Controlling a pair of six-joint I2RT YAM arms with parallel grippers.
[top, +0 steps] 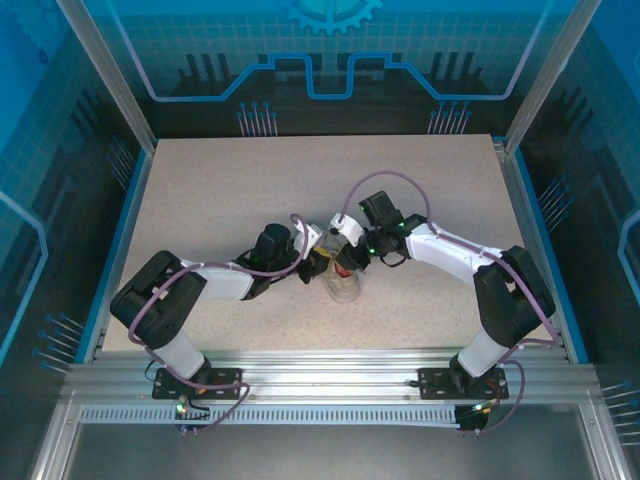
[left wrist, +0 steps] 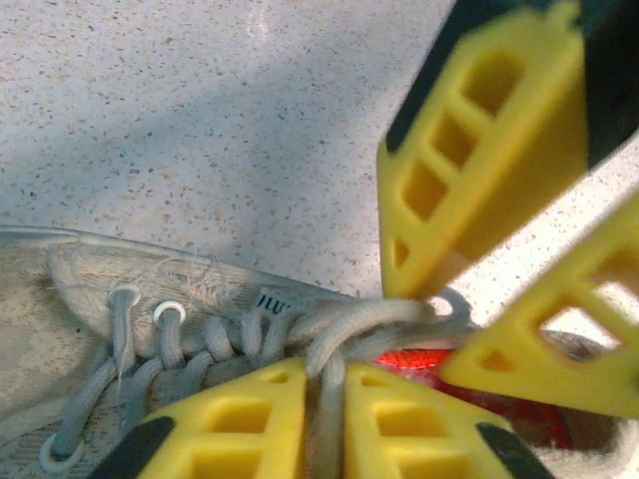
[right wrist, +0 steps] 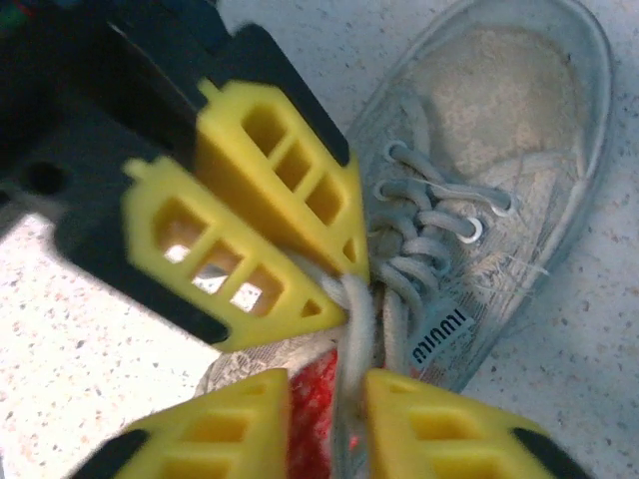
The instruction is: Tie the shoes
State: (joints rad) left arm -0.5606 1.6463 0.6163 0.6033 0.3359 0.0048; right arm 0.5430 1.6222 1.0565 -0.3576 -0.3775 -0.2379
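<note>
Left gripper (left wrist: pixel 324 377) is pinching a thin white lace (left wrist: pixel 369 317) of the whitish-grey sneaker (right wrist: pixel 499 110); right gripper (right wrist: pixel 327 381), opposite, is straddling it, ajar.

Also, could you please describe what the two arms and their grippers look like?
The left arm and right arm have white links between bulky black joint housings. A thin purple cable loops along each. The left gripper and right gripper each have a black body and two yellow fingers, wedge-shaped with rectangular cut-outs.
</note>
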